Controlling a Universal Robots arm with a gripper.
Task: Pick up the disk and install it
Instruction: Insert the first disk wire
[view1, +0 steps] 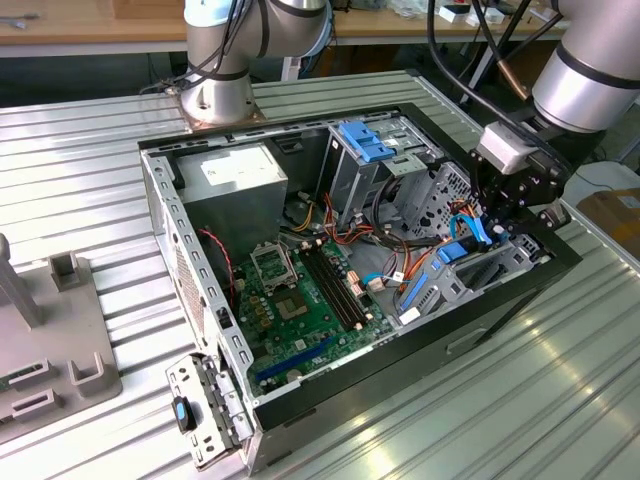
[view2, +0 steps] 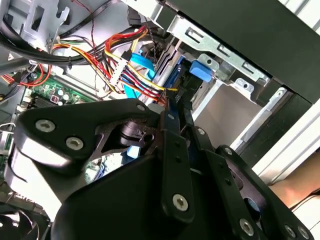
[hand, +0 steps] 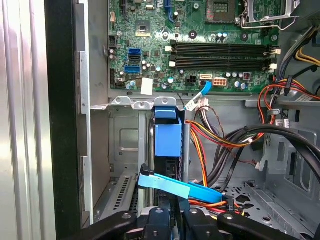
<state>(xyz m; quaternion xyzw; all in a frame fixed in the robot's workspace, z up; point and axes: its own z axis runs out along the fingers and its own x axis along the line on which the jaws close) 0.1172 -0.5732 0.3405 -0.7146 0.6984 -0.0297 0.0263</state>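
One slip matters here: the end effector (view1: 497, 222) grips the disk (hand: 167, 137) edge-on, partway inside the drive bay (hand: 125, 140); the blue cable (hand: 180, 187) beside the bay could snag.

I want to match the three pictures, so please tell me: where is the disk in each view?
Exterior view: the disk stands in the drive bay at the exterior view's right.
First wrist view: the disk points its blue end toward the motherboard.
Second wrist view: the disk sits beyond the coloured wires.
Shared landmark: the green motherboard.
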